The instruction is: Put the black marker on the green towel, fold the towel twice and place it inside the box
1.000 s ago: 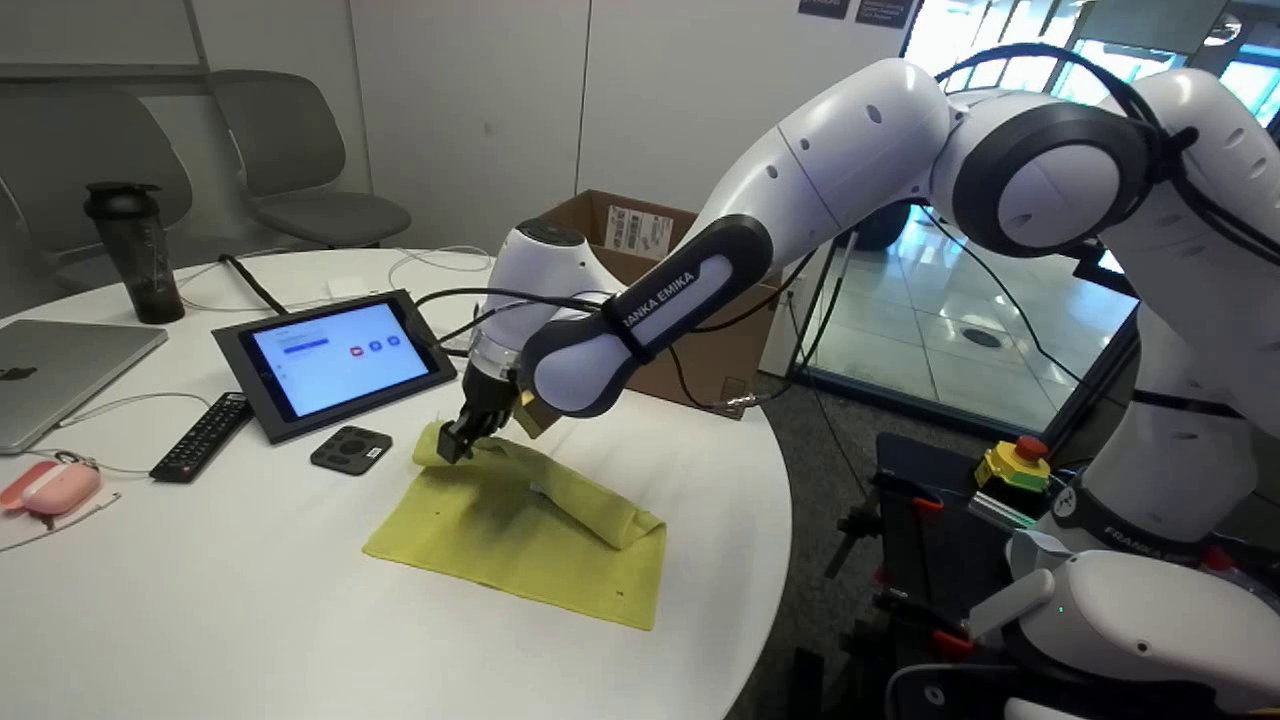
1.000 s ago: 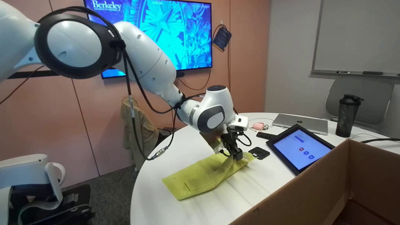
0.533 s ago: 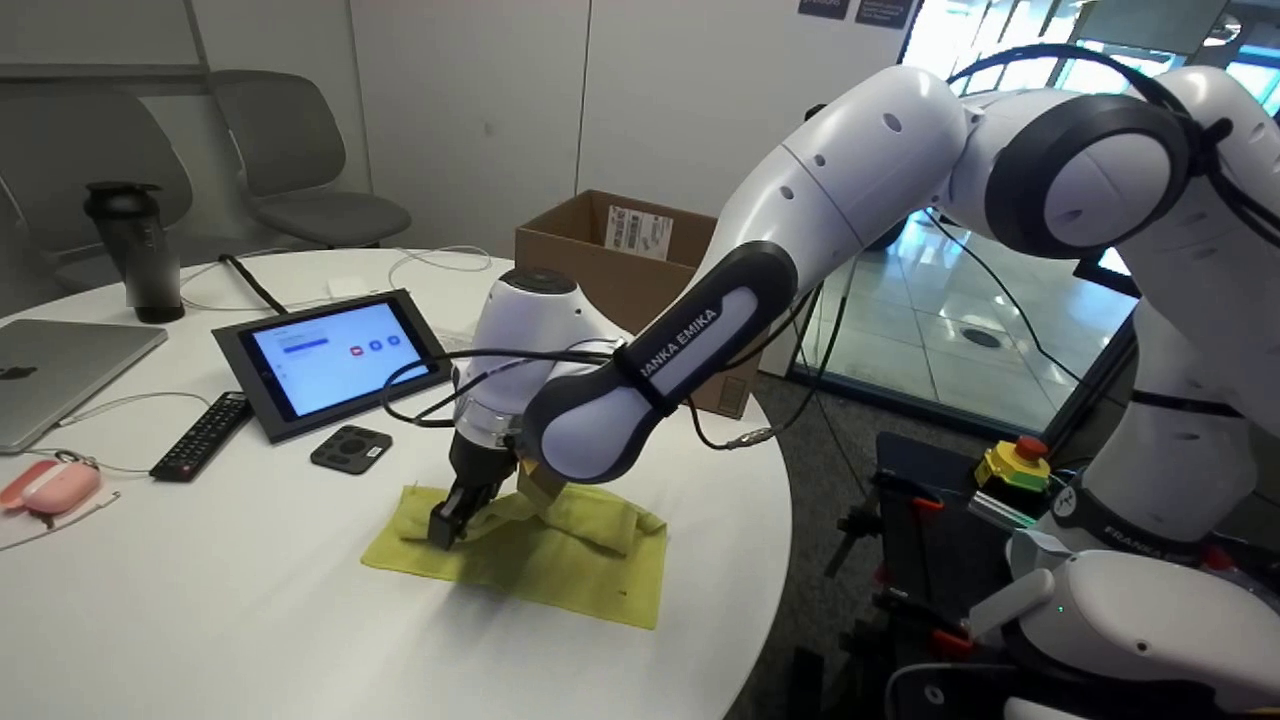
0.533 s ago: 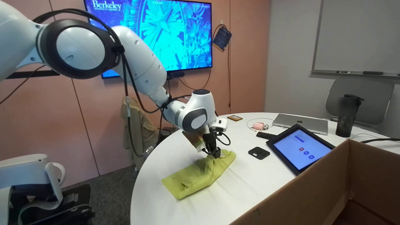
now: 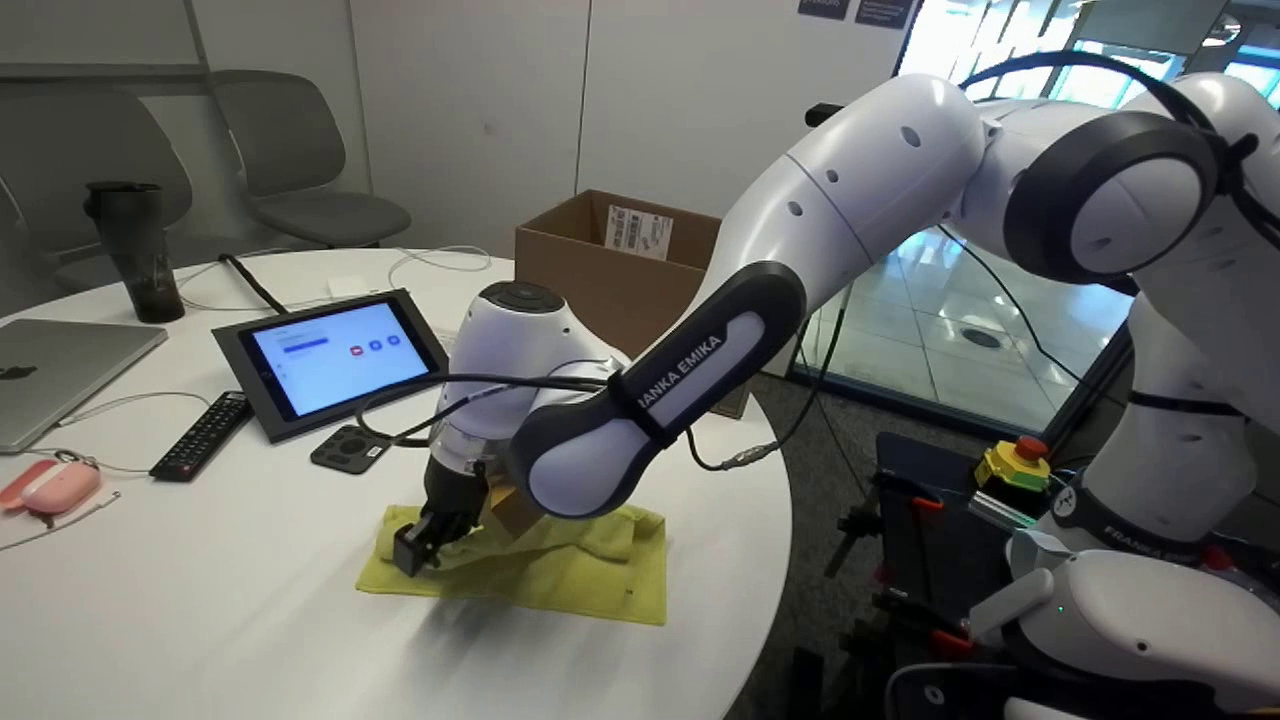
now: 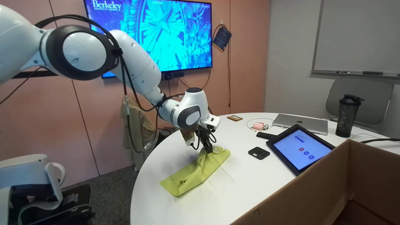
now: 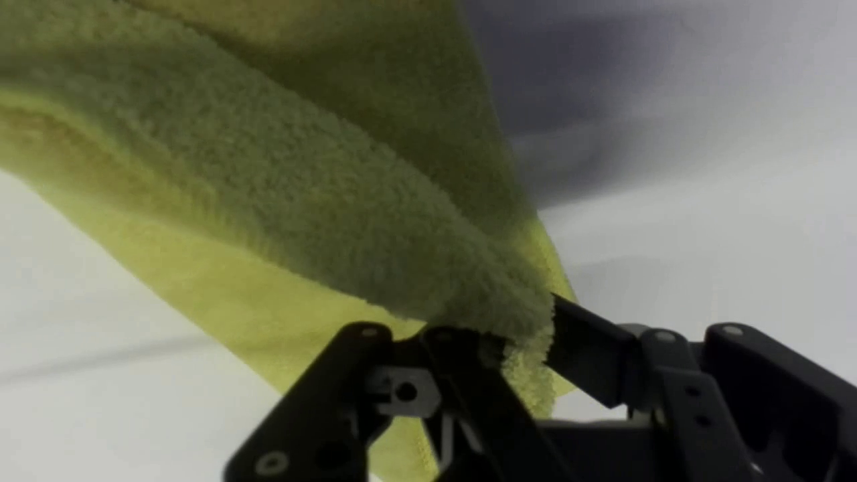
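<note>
The green towel [image 5: 590,582] lies on the white table with its far part folded over; it also shows in an exterior view [image 6: 200,172] and in the wrist view [image 7: 375,248]. My gripper [image 5: 412,552] is at the towel's near corner, low over the table, also seen in an exterior view [image 6: 207,149]. In the wrist view the gripper [image 7: 529,341] is shut on a bunched edge of the towel, which hides part of one finger. The brown cardboard box [image 5: 600,285], open at the top, also shows in an exterior view [image 6: 297,200]. The black marker is hidden or out of view.
A tablet on a stand [image 5: 340,355], a flat black device [image 5: 350,449], a black remote [image 5: 203,437], a pink case [image 5: 62,488], a laptop [image 5: 70,375] and a dark bottle [image 5: 135,255] stand on the round table [image 5: 250,600]. A cable hangs from the arm.
My gripper has carried the towel's far corner toward the near edge and lower in the view. The towel's far side now lies folded over, and more of the box shows.
</note>
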Robot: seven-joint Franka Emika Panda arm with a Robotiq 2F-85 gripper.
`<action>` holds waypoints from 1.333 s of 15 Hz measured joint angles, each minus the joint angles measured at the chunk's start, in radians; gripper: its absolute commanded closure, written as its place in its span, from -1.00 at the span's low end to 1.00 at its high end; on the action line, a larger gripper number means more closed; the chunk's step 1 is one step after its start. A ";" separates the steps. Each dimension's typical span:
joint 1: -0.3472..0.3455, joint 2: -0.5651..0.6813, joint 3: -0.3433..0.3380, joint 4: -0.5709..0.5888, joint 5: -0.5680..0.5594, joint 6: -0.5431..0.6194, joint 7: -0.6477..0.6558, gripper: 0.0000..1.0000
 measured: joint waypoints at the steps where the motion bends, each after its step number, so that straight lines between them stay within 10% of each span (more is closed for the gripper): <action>1: 0.012 0.005 -0.011 0.010 0.009 -0.001 0.052 0.75; 5: 0.103 0.037 -0.096 0.051 0.025 0.000 0.304 0.72; 6: 0.133 0.047 -0.122 0.060 0.024 0.001 0.371 0.23; 10: 0.238 0.082 -0.198 0.076 -0.022 0.001 0.553 -0.13; 16: 0.284 0.079 -0.209 0.080 -0.071 -0.004 0.591 -0.99; 20: 0.271 0.036 -0.211 0.046 -0.123 0.046 0.538 -1.00</action>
